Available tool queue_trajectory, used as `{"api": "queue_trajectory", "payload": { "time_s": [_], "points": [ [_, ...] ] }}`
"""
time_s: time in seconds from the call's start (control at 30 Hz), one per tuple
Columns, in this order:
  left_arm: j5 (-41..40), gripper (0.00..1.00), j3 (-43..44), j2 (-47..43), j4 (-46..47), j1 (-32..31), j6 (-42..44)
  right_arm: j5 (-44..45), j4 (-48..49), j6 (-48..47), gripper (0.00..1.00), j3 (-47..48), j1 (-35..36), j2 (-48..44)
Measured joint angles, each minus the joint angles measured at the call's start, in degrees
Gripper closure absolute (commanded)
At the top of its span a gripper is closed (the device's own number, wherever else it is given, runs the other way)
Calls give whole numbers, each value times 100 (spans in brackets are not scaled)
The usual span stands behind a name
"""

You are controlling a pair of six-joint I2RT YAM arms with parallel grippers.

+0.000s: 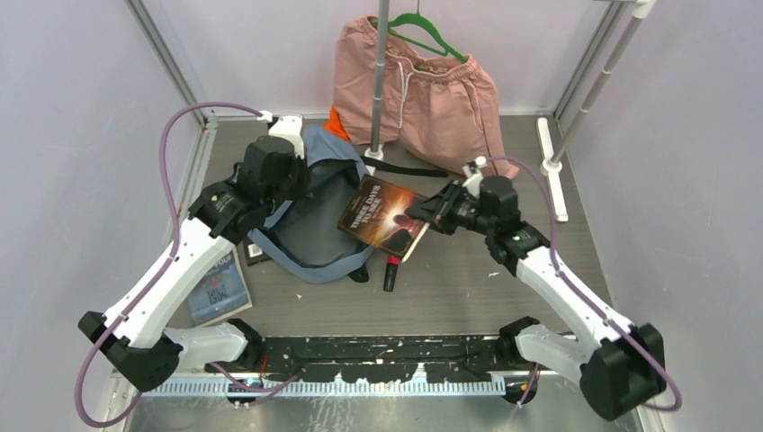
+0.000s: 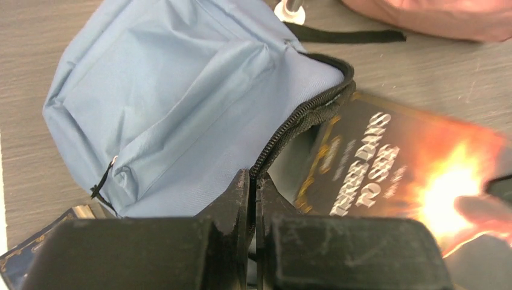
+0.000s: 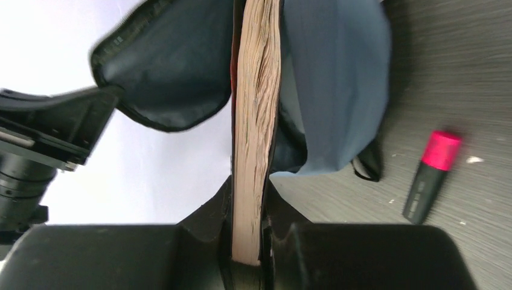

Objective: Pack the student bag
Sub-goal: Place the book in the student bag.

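The student bag (image 1: pixel 310 225) lies slumped on the desk (image 1: pixel 468 288), left of centre, a soft grey-blue backpack with creased, rounded fabric. Its mouth gapes toward the right, edged by a black zipper, and dark grey lining shows inside the lifted flap. A black strap (image 1: pixel 409 169) trails right from its far side.

The left pincer (image 2: pixel 254 181) is closed on the zippered rim of the bag, its fingers pinched together on the edge of the opening. The right pincer (image 3: pixel 249 199) grips a dark paperback book (image 1: pixel 382 216) by one edge, the page block clamped between its fingers. The book is tilted, with its left end at the bag's mouth, between the lining flap and the blue outer fabric.

A pink-and-black marker (image 1: pixel 390 273) lies on the desk just near of the book. A second book (image 1: pixel 219 288) rests near the left arm. Beyond the bag, pink shorts (image 1: pixel 423 85) hang on a green hanger (image 1: pixel 432 31), with an orange cloth (image 1: pixel 336 126) just beside them.
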Motion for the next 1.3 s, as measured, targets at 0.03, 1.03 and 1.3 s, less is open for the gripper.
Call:
{"api": "queue_trajectory", "payload": {
  "time_s": [0.03,1.03,1.3],
  "points": [
    [2,100,0,-46,42,7,-28,66,175,55,99,0,227,168],
    [610,100,267,337,24,249,-494,2931,3620,1816,99,3058,1998,6310],
    [697,100,269,337,11,286,-588,3123,3287,1797,86,4205,2247,7090]
  ]
}}
